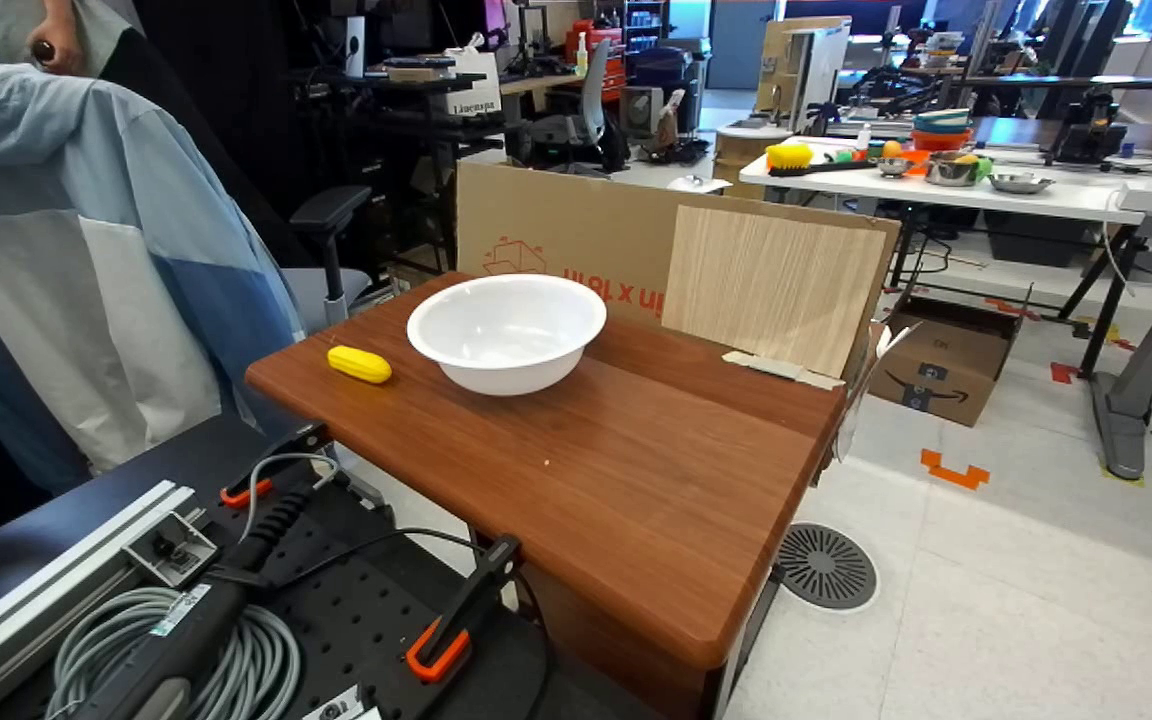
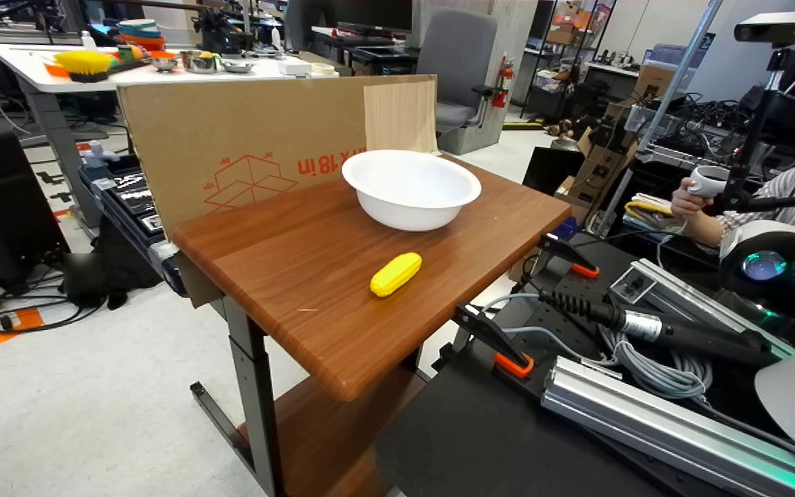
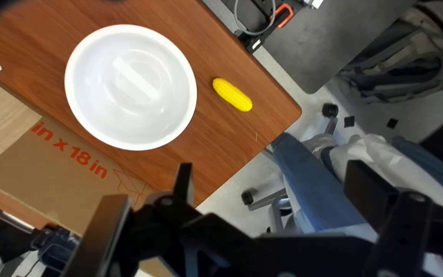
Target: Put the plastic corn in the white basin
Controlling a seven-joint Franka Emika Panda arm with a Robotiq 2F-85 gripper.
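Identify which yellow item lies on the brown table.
The corn, slim and beside the basin; the bulkier yellow piece sits instead on the white table in the background.

One counter (image 1: 576,470) carries one white basin (image 1: 506,362) and one plastic corn (image 1: 359,365); at the counter's edges stand two orange-tipped clamps (image 2: 496,337) and one cardboard panel (image 2: 252,117).
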